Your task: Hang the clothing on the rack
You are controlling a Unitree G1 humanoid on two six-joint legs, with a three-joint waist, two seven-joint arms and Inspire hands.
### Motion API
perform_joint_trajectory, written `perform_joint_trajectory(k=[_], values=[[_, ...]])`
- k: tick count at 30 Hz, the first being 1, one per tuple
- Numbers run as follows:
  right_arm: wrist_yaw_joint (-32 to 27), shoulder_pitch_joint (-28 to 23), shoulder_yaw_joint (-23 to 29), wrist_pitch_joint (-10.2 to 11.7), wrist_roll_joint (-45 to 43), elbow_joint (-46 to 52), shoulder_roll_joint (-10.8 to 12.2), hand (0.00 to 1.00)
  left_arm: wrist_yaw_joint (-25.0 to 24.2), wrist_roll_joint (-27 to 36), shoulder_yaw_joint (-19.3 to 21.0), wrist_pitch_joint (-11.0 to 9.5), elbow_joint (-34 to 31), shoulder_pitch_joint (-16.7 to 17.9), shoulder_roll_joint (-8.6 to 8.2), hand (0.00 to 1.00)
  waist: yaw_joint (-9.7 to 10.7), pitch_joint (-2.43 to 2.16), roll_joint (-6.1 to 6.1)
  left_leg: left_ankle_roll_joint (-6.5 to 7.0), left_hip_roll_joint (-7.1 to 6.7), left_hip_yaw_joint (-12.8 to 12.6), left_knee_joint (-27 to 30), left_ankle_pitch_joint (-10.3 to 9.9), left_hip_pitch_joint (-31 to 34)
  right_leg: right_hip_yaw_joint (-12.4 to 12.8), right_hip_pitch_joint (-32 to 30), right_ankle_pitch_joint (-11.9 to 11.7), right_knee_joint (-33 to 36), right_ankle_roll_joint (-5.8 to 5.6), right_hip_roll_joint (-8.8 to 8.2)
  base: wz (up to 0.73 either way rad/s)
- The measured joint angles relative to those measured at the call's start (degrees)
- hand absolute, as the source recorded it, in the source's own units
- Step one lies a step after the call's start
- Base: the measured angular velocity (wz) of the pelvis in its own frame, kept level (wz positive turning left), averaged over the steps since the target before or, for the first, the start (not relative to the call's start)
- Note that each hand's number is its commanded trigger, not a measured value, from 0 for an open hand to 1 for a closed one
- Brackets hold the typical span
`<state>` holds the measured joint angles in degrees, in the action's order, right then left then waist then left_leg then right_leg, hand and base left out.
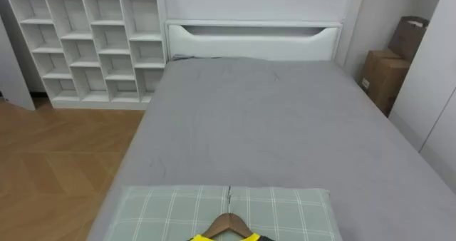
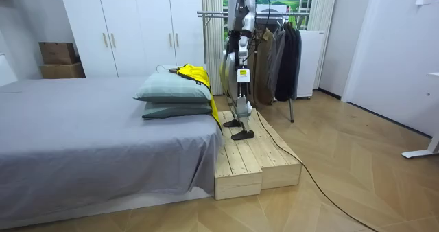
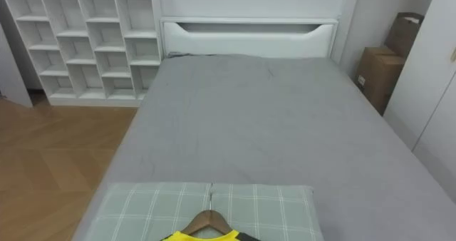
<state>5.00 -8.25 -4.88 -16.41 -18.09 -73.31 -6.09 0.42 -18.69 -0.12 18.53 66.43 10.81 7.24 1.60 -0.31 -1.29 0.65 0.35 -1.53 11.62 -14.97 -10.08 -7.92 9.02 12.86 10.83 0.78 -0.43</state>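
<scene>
A yellow garment (image 2: 195, 74) on a wooden hanger (image 1: 229, 225) lies on top of two stacked green checked pillows (image 1: 178, 209) at the near end of the grey bed (image 1: 271, 127). In the eye views just the hanger's hook and shoulders and a strip of yellow cloth (image 3: 203, 237) peek in at the bottom edge. In the room view I stand upright on a wooden platform (image 2: 254, 156) facing the bed. My left hand (image 2: 239, 72) hangs at my side, away from the garment. Behind me is a clothes rack (image 2: 278, 50) with dark clothes on it.
A white cube shelf (image 1: 92, 41) stands left of the headboard. Cardboard boxes (image 1: 385, 77) sit at the right by a white wardrobe (image 2: 137, 26). Wooden floor runs along the bed's left side and around the platform.
</scene>
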Motion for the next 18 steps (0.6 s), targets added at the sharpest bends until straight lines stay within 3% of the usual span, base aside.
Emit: perform_joint_trajectory(k=[11,18], values=[[-1.65,0.37,-0.05,0.04,-0.37,0.87,-0.04,0.00,3.98,-0.02,1.12,-0.12,-0.01,-0.11,-0.05,0.00,-0.29,0.03,-0.08,0.01,0.21,-0.38,-0.28,0.00,0.57,0.12,-1.08,-0.03,0.88,0.08,0.17,-0.02],[-1.07,0.37,-0.05,0.17,-0.41,2.00,-0.02,0.00,3.95,-0.02,1.09,-0.14,-0.01,-0.11,-0.05,0.00,-0.24,0.07,-0.19,0.01,0.01,-0.41,-0.27,0.00,0.69,0.28,-1.21,0.02,0.86,-0.01,-0.04,0.00]])
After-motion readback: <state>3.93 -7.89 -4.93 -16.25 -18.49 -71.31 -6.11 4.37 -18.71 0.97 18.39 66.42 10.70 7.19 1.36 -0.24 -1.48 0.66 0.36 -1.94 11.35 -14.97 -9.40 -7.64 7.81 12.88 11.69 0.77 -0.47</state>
